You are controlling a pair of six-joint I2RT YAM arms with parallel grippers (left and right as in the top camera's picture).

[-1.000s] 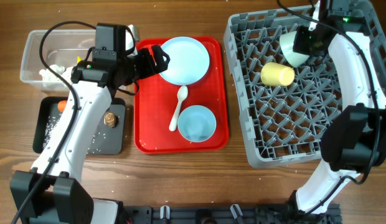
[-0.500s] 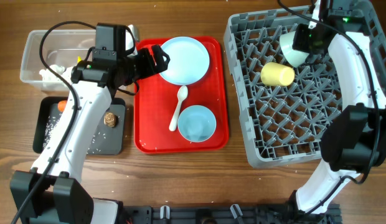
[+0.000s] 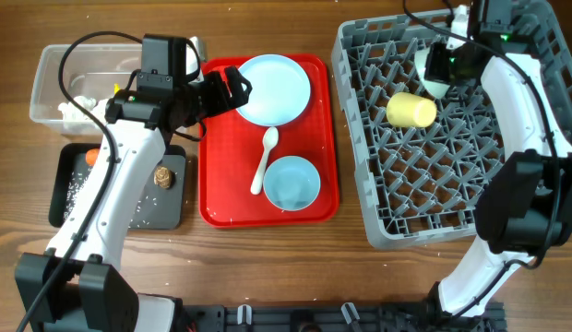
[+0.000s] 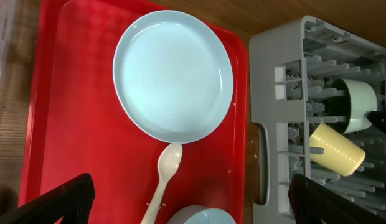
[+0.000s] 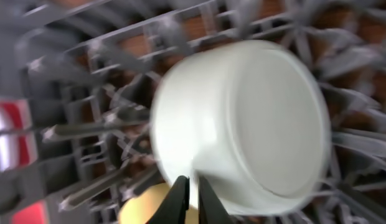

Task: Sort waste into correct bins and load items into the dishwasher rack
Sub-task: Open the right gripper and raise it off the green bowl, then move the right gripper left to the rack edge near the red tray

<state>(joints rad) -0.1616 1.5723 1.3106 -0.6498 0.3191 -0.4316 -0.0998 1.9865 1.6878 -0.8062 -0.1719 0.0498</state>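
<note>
Overhead, the left gripper [image 3: 232,90] is hovering with jaws spread wide at the nine o'clock edge of the light-blue plate [image 3: 272,88] on the red tray [image 3: 217,184], while the right gripper [image 3: 449,63] is sitting toward twelve o'clock of the dishwasher rack [image 3: 424,184]. From the left wrist, the white spoon [image 4: 163,177] is lying at the plate's six o'clock. From the right wrist, narrow fingers [image 5: 180,194] are shut in front of the pale green bowl [image 5: 255,124], which is tilting among the pegs
</note>
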